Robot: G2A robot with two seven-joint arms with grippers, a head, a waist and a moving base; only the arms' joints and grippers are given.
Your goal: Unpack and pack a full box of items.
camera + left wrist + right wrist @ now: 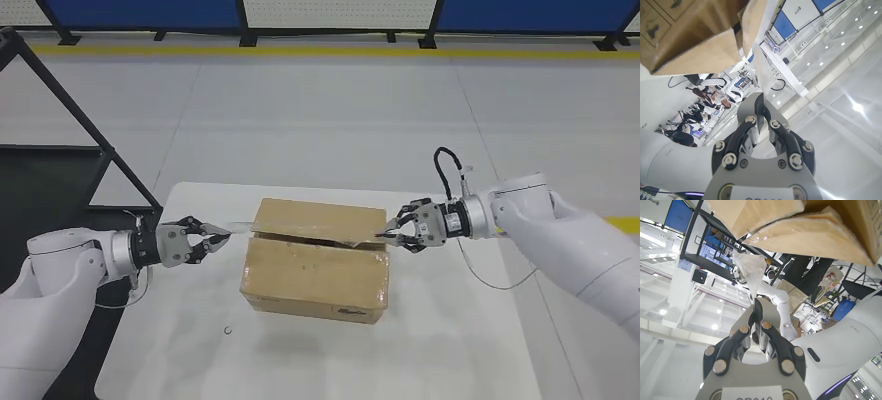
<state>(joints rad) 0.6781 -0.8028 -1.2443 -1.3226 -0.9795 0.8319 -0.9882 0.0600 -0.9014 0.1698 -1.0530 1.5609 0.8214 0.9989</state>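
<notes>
Table [180,345] — box [315,268] between left gripper [224,238], right gripper [383,237] — each pinching tape [763,73].

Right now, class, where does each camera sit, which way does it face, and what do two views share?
Top view: above the arms, facing down on the brown cardboard box on the white table; both arms show, left gripper and right gripper at its ends.
Left wrist view: on that wrist, facing along its gripper, shut on clear tape, toward the box.
Right wrist view: the same for the right gripper, tape, box.
All share the box and tape.
</notes>
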